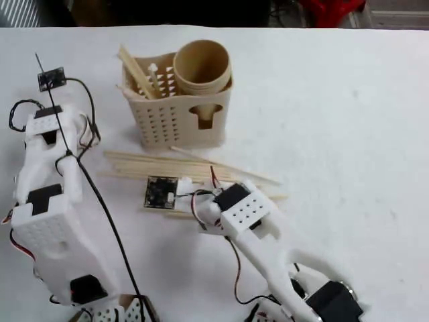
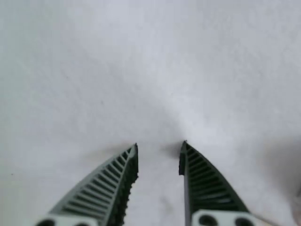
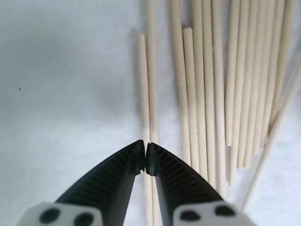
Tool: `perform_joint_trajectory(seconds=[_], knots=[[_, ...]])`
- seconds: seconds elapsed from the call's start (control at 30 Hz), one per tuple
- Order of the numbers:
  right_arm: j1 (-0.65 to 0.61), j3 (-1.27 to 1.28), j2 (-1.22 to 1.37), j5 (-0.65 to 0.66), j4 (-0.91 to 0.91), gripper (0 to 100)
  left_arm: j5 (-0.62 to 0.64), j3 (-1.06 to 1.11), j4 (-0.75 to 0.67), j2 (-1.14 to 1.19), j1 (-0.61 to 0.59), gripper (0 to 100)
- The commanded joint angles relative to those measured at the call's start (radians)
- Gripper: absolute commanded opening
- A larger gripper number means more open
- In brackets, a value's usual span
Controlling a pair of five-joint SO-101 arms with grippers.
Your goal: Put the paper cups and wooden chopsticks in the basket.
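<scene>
A perforated beige basket (image 1: 175,124) stands at the back of the table. It holds stacked paper cups (image 1: 202,67) and a few wooden chopsticks (image 1: 137,72) leaning at its left end. Several more chopsticks (image 1: 167,164) lie in a row on the table in front of it. The right arm (image 1: 244,211) hangs over the near side of that row. My right gripper (image 3: 145,157) is shut on the outermost chopstick (image 3: 143,94), down at the table, with the rest of the row (image 3: 221,84) beside it. My left gripper (image 2: 159,157) is open over bare white table.
The left arm (image 1: 47,194) sits along the table's left side, with its cable (image 1: 100,201) trailing across the surface. The white table (image 1: 348,121) stretches out to the right of the basket.
</scene>
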Motion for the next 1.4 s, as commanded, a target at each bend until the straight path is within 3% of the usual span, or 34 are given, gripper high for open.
perform_joint_trajectory(seconds=[0.0,0.17,0.37,0.8,1.37], knots=[[-0.024,-0.002,-0.018,-0.015,-0.001,2.2,-0.002,-0.009,-0.014,-0.010,0.008,16],[-0.074,-0.008,0.108,-0.015,-0.058,2.6,-0.002,-0.009,-0.012,-0.010,0.008,16],[-0.067,-0.008,0.182,-0.011,-0.093,11.6,-0.003,-0.009,-0.012,-0.010,0.008,16],[0.016,-0.035,0.094,-0.017,-0.097,11.6,-0.003,-0.009,-0.014,-0.010,0.008,16],[0.016,-0.005,0.122,-0.009,-0.153,11.6,-0.002,-0.009,-0.014,-0.010,0.008,16]])
